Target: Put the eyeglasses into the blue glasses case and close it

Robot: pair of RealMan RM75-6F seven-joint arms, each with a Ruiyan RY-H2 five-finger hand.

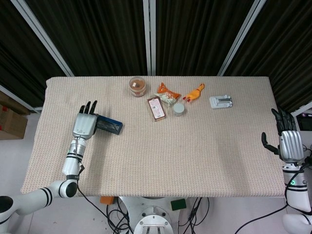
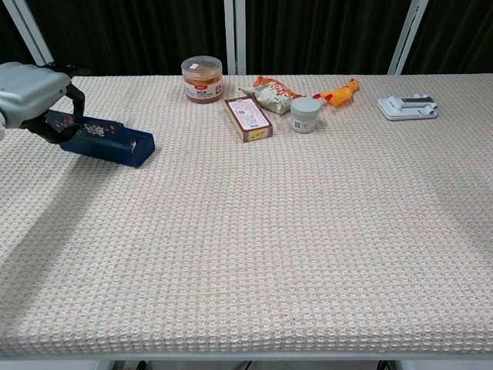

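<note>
The blue case lies on the table toward its left side, and the left hand wraps round one end of it. The case looks hard and light, maybe a bit slippery, so holding it across its narrow sides should work best. I cannot see any glasses. The table edge is well away on that side, so the case should not slide off. There is lots of free room toward the middle. The right hand hangs off the right edge, fingers apart, holding nothing.

Beige woven-covered table: blue glasses case, jar, box, snack packet.
</note>
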